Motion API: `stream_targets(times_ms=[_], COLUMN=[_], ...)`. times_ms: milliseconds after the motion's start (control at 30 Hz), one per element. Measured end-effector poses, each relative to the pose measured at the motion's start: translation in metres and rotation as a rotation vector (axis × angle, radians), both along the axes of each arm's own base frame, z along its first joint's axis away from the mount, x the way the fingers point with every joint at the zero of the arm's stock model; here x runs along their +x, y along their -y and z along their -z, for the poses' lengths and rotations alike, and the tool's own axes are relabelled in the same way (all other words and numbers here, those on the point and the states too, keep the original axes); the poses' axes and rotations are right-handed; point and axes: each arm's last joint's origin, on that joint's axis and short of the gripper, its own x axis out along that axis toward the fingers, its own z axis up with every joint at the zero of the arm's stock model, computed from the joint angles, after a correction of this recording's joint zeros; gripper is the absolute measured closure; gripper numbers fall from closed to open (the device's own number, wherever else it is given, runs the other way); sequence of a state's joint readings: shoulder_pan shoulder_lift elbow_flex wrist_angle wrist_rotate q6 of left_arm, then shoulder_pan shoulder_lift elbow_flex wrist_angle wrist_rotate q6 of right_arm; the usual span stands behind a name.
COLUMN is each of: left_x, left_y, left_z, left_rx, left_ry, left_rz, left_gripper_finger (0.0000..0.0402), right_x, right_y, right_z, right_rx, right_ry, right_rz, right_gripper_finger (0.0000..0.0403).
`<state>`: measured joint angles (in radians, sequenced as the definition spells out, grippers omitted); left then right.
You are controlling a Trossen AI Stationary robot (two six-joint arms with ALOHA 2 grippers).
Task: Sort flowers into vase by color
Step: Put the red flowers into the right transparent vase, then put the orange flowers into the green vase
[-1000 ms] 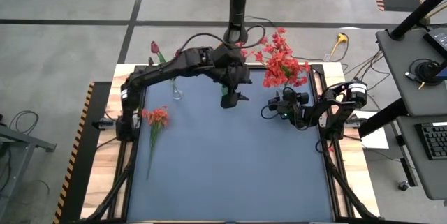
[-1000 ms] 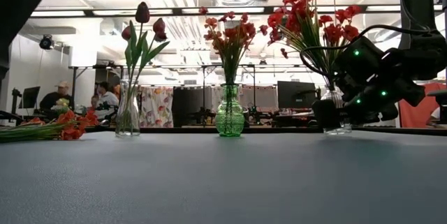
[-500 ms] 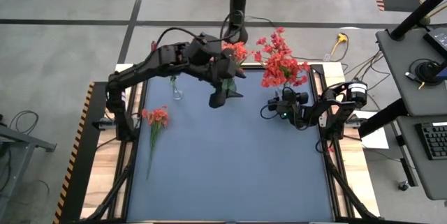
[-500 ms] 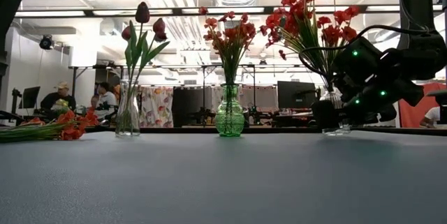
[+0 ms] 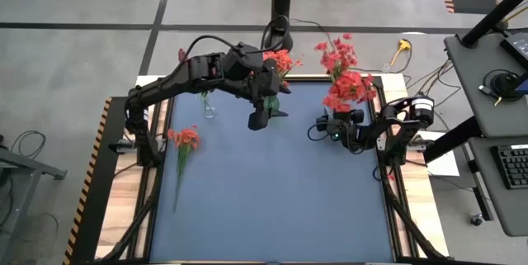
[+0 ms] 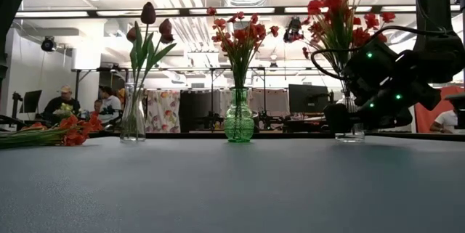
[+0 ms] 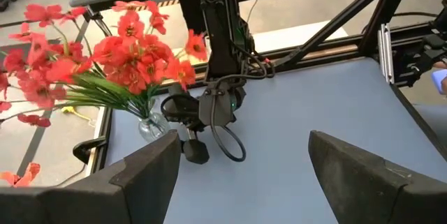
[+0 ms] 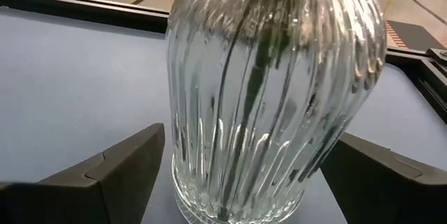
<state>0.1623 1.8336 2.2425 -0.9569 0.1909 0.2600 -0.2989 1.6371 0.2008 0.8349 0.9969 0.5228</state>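
Three vases line the table's [image 5: 272, 199] upper edge in the high view, and most of the blue mat below them is bare, so there is plenty of room to swing. Left arm reaches across the top middle, its gripper [image 5: 257, 118] hanging partly open and empty just below the green vase [image 6: 238, 120]. Right gripper [image 5: 323, 125] sits at the right, fingers spread either side of the ribbed glass vase [image 8: 269, 91] (not pinching it, gaps show on both sides in its wrist view).

Red flowers [image 5: 340, 71] fill that glass vase, orange-red ones [image 6: 243, 37] stand in the green vase, and maroon tulips [image 6: 149, 22] in the slim clear vase [image 6: 132, 117] at upper left. One loose bunch [image 5: 183, 145] remains, lying flat near the left edge, blooms toward the top of the frame, stem trailing down.

That bunch looks light and floppy; my call is to pinch mid-stem, below the blooms, since petals would crush or slip. Watch out: it lies close to the left rail, and the glass vases look tippy if a stem snags a rim.
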Motion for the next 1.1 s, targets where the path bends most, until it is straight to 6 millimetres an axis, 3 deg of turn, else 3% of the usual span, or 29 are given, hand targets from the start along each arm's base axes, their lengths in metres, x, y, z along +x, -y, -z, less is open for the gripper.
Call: stream_targets(times_ms=[600,1100], left_x=[0.001,0.003], left_y=[0.0,0.008], left_z=[0.004,0.005], left_rx=[-0.016,-0.04], left_ry=[-0.015,-0.028], left_rz=[-0.011,-0.03], left_gripper_finger=[0.0106,0.0106], right_x=[-0.01,-0.009], right_y=[-0.013,-0.029], right_z=[0.008,-0.005], right_rx=[0.05,0.086], right_ry=[0.022,0.074], right_rz=[-0.018,-0.086], right_gripper_finger=[0.0048,0.0048])
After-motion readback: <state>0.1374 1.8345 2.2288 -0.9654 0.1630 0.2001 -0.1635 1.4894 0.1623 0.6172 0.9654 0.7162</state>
